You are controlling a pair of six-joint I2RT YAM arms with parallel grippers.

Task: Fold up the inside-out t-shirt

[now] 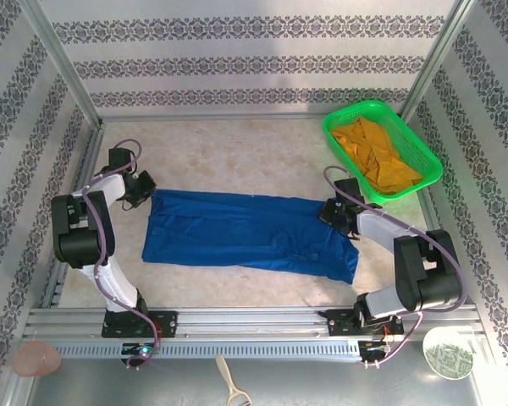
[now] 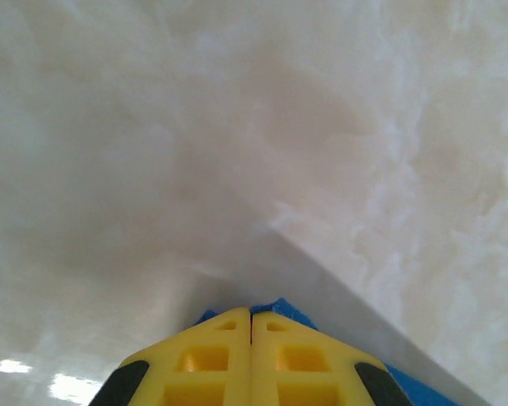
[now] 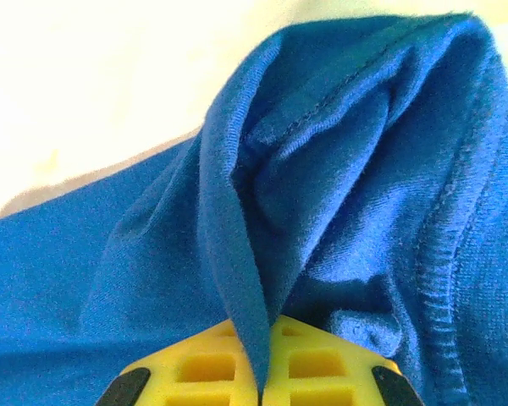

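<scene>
— Step in hand?
— Gripping the inside-out t-shirt, spread lengthwise mid-table. Clenched on blue cloth at both ends: left gripper, right gripper.
— Next?
— Probably opening the left gripper, moving it off, leaving cloth flat.

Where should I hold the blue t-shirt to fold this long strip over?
At the far corners of its two short ends, each pincer coming from its own outer side: the t-shirt lies as a flat band across the table, leaving those ends free. The left pincer and right pincer look shut on cloth there.
</scene>
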